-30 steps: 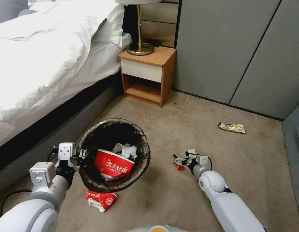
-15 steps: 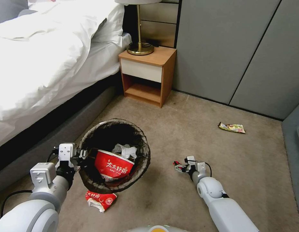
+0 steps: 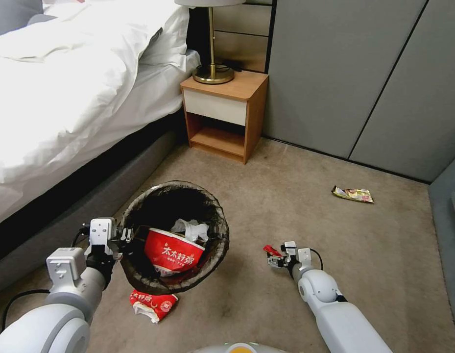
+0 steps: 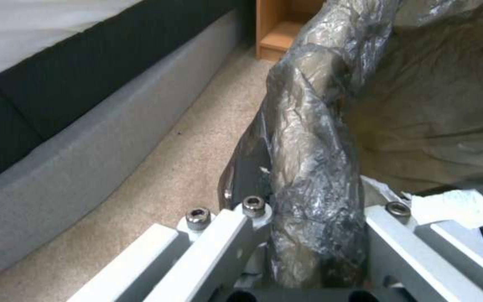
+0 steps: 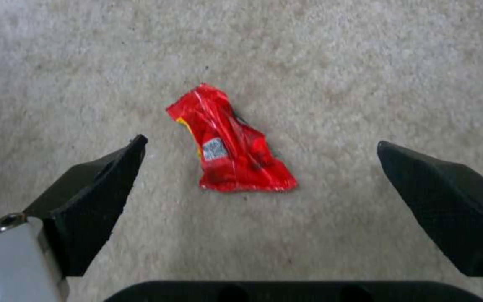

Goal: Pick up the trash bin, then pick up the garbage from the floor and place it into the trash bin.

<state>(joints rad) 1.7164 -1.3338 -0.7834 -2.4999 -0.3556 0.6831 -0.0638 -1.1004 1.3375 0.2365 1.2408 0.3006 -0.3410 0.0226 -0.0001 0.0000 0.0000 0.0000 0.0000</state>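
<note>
My left gripper (image 3: 123,239) is shut on the near-left rim of the trash bin (image 3: 207,215), which has a dark liner folded over its edge. In the left wrist view the fingers (image 4: 224,235) pinch the liner-covered rim (image 4: 308,159). Inside the bin lie a red noodle bowl (image 3: 172,252) and a crumpled white tissue (image 3: 190,228). My right gripper (image 3: 275,259) hangs open low over the carpet, just short of a small red snack wrapper (image 3: 272,250). The right wrist view shows that wrapper (image 5: 227,147) flat on the carpet between the spread fingertips (image 5: 113,167), untouched.
A crumpled red and white packet (image 3: 153,304) lies on the carpet under the bin's near side. A yellow wrapper (image 3: 353,194) lies far right near the grey wall panels. The bed (image 3: 65,98) runs along the left, with a wooden nightstand (image 3: 225,113) and lamp behind.
My right gripper has come down toward the carpet, so the red wrapper now shows just ahead of its fingers. The left arm and the bin have stayed put.
</note>
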